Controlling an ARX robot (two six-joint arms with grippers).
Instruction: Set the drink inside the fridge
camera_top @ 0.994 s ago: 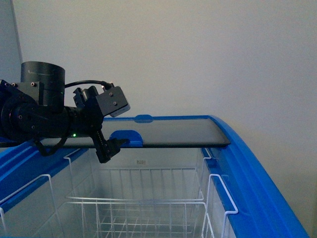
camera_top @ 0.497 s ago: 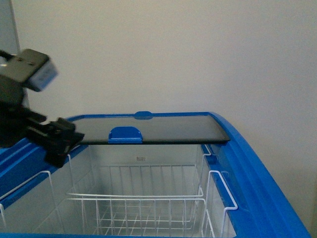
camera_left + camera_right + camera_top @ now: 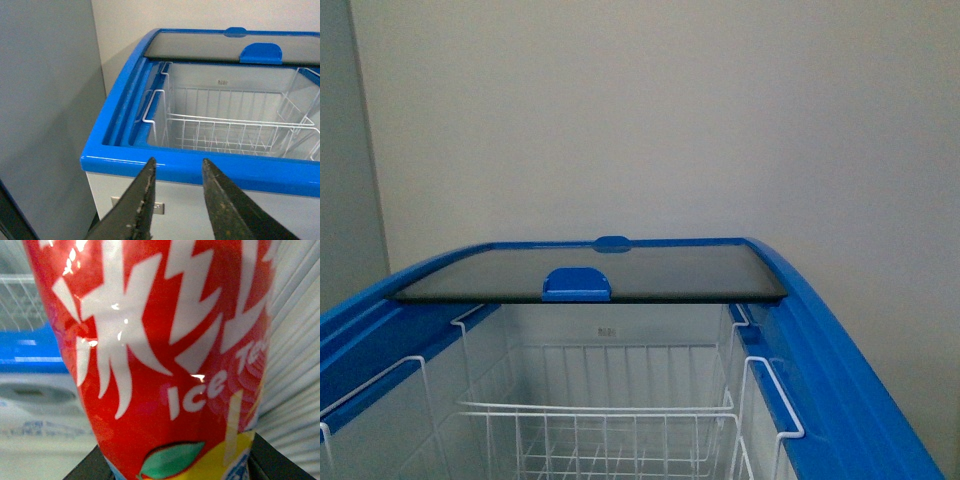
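The fridge (image 3: 840, 350) is a white chest cooler with a blue top rim. Its dark sliding glass lid (image 3: 620, 272) is pushed to the far end, so the near part stands open. A white wire basket (image 3: 610, 425) hangs inside. In the left wrist view my left gripper (image 3: 177, 167) is open and empty, just outside the fridge's near blue rim (image 3: 210, 167). The basket (image 3: 230, 132) shows beyond it. My right gripper is shut on the red ice tea bottle (image 3: 160, 350), which fills the right wrist view. Neither arm shows in the front view.
A pale wall (image 3: 670, 110) rises behind the fridge. A grey panel (image 3: 45, 110) stands close beside the fridge's side. A blue handle (image 3: 577, 284) sits on the lid's near edge.
My left arm has drawn back to the left and gone out of the front view. The lid stays slid back.
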